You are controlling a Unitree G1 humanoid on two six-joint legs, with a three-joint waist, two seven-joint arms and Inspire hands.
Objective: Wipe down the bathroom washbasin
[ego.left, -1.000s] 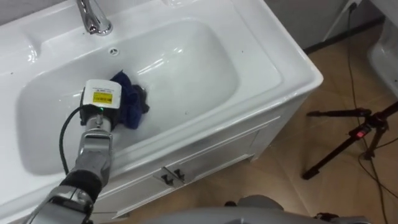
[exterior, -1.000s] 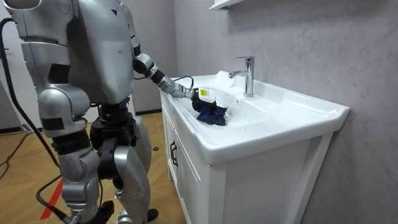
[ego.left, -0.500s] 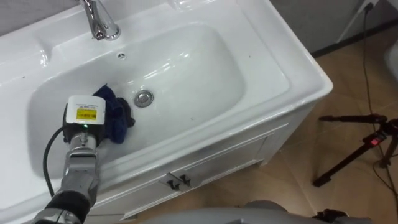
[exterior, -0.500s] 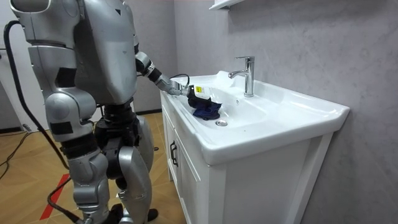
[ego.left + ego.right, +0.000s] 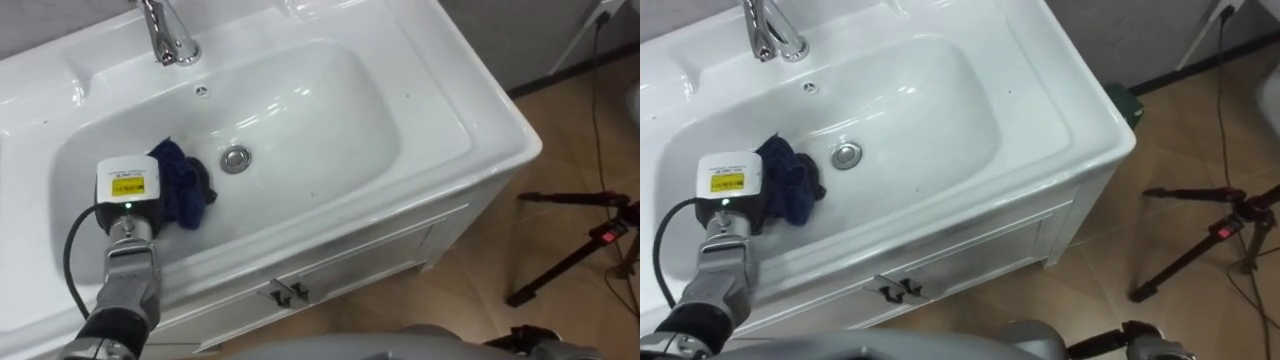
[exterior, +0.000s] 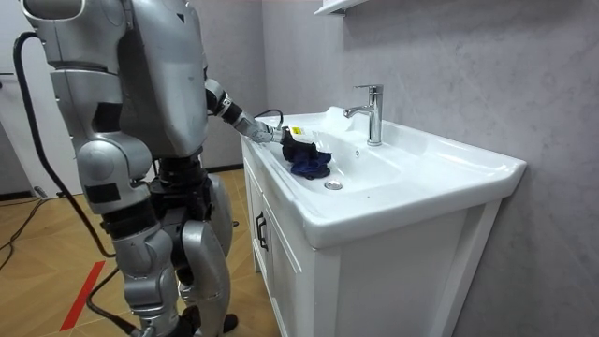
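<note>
While the left hand [image 5: 127, 190] rests on the dark blue cloth [image 5: 186, 188], wiping the basin [image 5: 330, 110] looks mid-stroke.
Cloth sits left of the drain [image 5: 235, 158], under the hand, likely so the arm drags it across the bowl. Fingers are buried in cloth; cannot tell the grip.

faucet [image 5: 168, 38] behind, basin [image 5: 300, 110] right half open

No writing can be read: the only label is a small yellow rectangular sticker [image 5: 127, 186] on the white square tag [image 5: 128, 170] behind the left hand [image 5: 128, 206], its print too small to make out.
</note>
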